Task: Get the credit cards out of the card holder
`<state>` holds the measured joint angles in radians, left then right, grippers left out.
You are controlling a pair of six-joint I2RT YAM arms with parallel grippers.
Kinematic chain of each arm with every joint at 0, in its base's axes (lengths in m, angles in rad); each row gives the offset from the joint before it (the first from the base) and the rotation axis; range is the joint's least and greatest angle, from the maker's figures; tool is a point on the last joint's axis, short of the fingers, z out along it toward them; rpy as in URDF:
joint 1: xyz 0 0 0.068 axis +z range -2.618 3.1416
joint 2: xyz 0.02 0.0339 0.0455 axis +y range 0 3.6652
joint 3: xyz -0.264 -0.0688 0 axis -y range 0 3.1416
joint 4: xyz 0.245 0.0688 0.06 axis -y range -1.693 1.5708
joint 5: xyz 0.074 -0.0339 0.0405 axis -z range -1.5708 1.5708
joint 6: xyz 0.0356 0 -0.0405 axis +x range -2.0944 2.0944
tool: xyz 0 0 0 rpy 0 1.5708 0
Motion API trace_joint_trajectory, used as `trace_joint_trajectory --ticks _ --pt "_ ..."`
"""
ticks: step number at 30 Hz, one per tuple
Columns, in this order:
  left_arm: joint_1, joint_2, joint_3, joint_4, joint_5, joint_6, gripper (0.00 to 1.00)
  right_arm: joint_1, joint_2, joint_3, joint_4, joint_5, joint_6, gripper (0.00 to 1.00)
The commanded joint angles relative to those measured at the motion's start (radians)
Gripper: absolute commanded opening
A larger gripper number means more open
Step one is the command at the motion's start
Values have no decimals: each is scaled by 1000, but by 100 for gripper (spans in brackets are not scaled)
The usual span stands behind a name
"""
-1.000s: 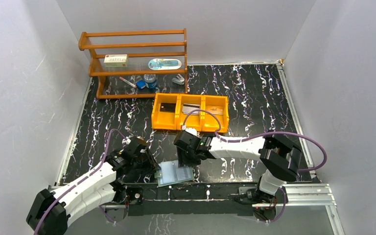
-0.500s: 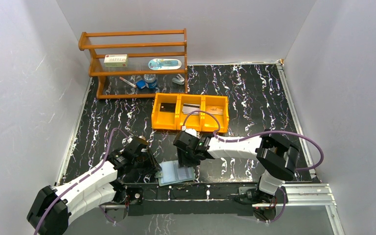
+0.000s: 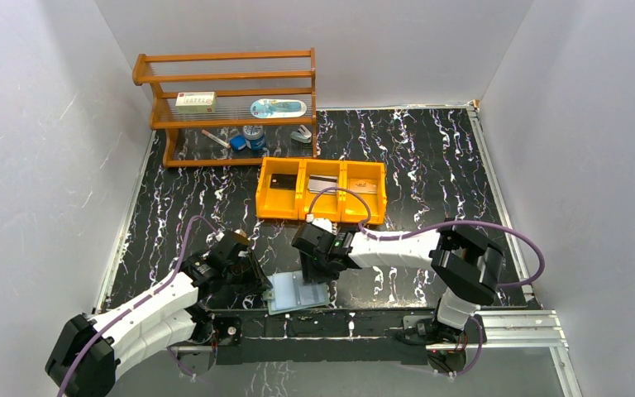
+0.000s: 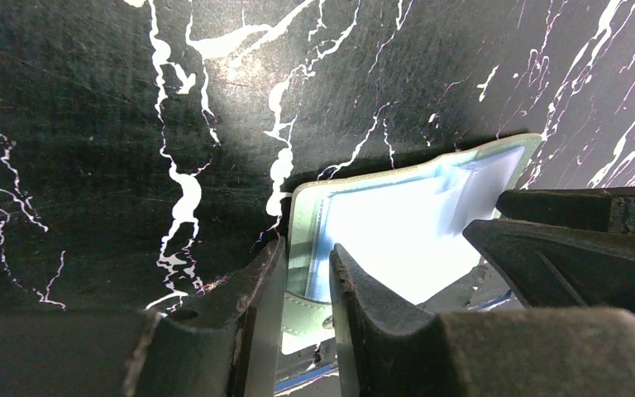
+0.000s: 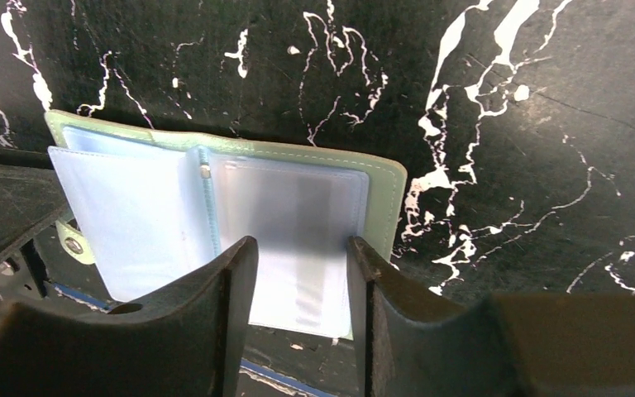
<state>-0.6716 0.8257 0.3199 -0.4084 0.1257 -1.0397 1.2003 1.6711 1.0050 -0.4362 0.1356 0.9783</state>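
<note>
So the card holder (image 3: 298,291) lies open and flat at the near edge of the tabletop (image 3: 430,157), long axis running left to right, between both arms. The right pincer (image 5: 302,244) hangs just over its right panel, jaws apart, nothing in them. The left pincer (image 4: 306,251) straddles the left edge with a slim gap, and we can't tell if it's pinching. The pockets look empty to us, and the credit cards (image 3: 282,182) sit in the orange tray (image 3: 281,211). Open room is all on the far side.

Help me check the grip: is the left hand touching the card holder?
Cannot tell. In the left wrist view the left hand straddles an edge of the card holder, but the fingers hide any contact.
</note>
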Motion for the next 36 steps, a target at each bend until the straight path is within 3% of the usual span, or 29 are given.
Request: trace_joint_trajectory --ticks 1,5,14,25,32,36 --pt "-6 -7 -9 -6 29 13 24 12 28 -13 68 -54 -1 49" --pt "-6 -5 -18 22 48 18 23 13 7 -10 111 -71 -1 46" --pt "-6 1 -25 36 56 20 22 10 -39 -48 283 -163 28 46" --pt "-6 2 -18 34 56 23 22 10 -153 -120 391 -165 83 46" --pt "-6 7 -9 34 51 28 21 11 -168 -77 84 26 90 51" --pt "-7 2 -10 34 51 29 21 12 -173 -82 14 49 89 54"
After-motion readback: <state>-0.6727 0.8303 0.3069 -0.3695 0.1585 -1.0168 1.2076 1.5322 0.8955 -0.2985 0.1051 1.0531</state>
